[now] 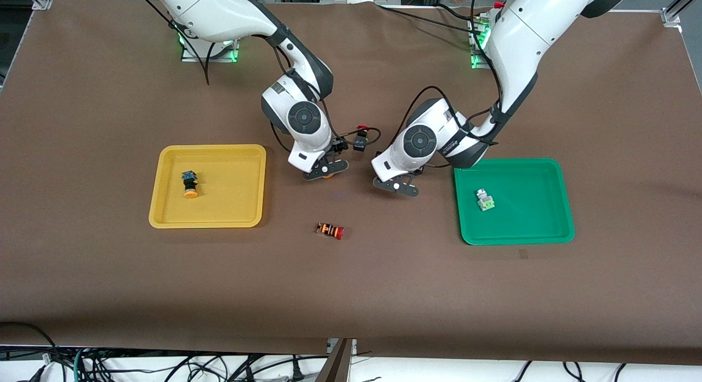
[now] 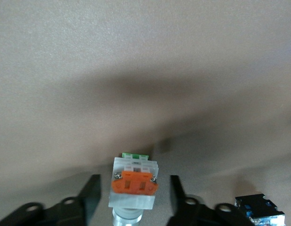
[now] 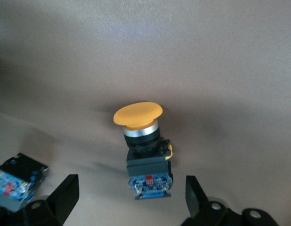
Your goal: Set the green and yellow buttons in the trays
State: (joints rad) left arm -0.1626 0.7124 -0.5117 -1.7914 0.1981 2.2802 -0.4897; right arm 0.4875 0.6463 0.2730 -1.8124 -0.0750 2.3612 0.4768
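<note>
Half the job looks done: one yellow-capped button (image 1: 190,184) lies in the yellow tray (image 1: 164,217) at centre-left of the front view, and one white button (image 1: 485,199) lies in the green tray (image 1: 548,237) at centre-right. The right gripper (image 1: 327,169) is low over the desk (image 1: 109,294) mid-frame, its fingers apart on either side of the second yellow-capped button (image 3: 144,149), not yet clamped. The left gripper (image 1: 397,186), just beside the green tray, has fingers likewise spread around the second white button (image 2: 134,182), so both grasps and both placements appear left to do.
</note>
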